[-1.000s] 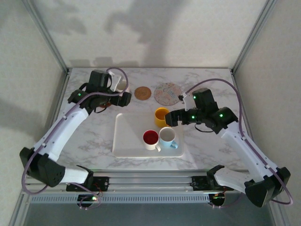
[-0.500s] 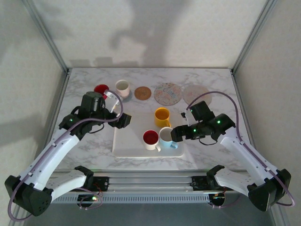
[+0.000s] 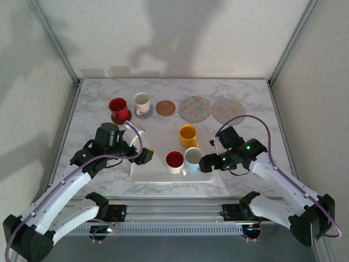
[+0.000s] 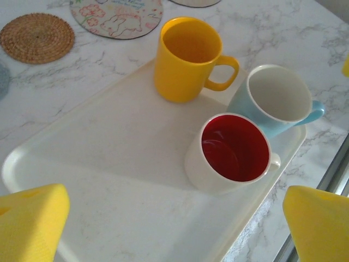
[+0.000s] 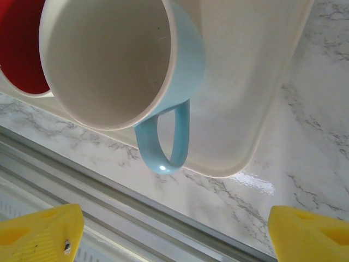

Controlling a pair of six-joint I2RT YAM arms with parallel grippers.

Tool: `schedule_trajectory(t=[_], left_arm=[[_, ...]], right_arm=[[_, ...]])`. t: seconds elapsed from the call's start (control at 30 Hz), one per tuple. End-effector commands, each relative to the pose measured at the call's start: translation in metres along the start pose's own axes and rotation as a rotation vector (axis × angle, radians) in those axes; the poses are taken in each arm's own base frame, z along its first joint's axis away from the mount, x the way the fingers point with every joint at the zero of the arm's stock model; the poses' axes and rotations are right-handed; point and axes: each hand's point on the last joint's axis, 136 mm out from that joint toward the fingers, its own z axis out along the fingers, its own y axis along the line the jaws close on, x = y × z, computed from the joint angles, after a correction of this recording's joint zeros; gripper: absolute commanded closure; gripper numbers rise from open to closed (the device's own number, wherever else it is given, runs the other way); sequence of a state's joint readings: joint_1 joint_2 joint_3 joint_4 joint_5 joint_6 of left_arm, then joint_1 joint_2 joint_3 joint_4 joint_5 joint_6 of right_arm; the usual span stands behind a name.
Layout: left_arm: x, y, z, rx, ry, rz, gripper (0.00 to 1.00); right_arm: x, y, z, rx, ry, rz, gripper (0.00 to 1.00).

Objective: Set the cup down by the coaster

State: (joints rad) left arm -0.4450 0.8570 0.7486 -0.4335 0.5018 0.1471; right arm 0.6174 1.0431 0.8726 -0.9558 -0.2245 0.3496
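From above, five coasters can be seen in a row at the far side of the table (image 3: 256, 136). A red cup (image 3: 118, 108) and a white cup (image 3: 142, 101) sit on two of them. The wicker coaster (image 3: 165, 107), the patterned coaster (image 3: 194, 108) and the plain coaster (image 3: 228, 111) are bare.

In the right wrist view, the blue cup (image 5: 109, 60) is seen up close. It stands at the near right corner of the tray (image 5: 245, 82). Its handle (image 5: 163, 142) sticks out past the tray's edge, toward the right gripper (image 5: 174, 234). The yellow fingers (image 5: 38, 234) are spread wide, and the cup is not touched.

In the left wrist view, the left gripper (image 4: 174, 229) is spread wide over the tray's left end, with nothing held. The yellow cup (image 4: 185, 57) and the red-lined cup (image 4: 232, 150) are seen beside the blue cup; the red-lined cup looks to be touching it.

Bare marble is seen to the right of the tray and between the tray and the coasters. The table's near edge is just beside the tray.
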Motion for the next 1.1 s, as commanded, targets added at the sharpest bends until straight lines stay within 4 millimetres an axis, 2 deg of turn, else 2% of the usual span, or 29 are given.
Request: schedule_trajectory(t=[0.0, 0.4, 0.53, 0.73, 0.77, 1.07], left_arm=[[-0.004, -0.011, -0.004, 0.043, -0.056, 0.059, 0.00], [0.009, -0.010, 0.001, 0.043, -0.050, 0.058, 0.00], [0.011, -0.009, 0.004, 0.043, -0.040, 0.059, 0.00], [0.015, -0.008, 0.008, 0.050, -0.024, 0.060, 0.00], [0.015, -0.008, 0.009, 0.051, -0.022, 0.060, 0.00], [0.018, -0.006, 0.015, 0.054, -0.011, 0.054, 0.00]], right_arm=[[-0.003, 0.004, 0.011, -0.002, 0.006, -0.008, 0.14], [-0.002, 0.005, 0.044, 0.056, 0.042, -0.030, 0.21], [-0.002, -0.001, 0.055, 0.098, 0.058, -0.039, 0.24], [-0.010, -0.008, 0.065, 0.145, 0.046, -0.059, 0.29], [-0.008, -0.004, 0.068, 0.145, 0.052, -0.085, 0.30], [-0.013, -0.004, 0.083, 0.163, 0.057, -0.120, 0.39]])
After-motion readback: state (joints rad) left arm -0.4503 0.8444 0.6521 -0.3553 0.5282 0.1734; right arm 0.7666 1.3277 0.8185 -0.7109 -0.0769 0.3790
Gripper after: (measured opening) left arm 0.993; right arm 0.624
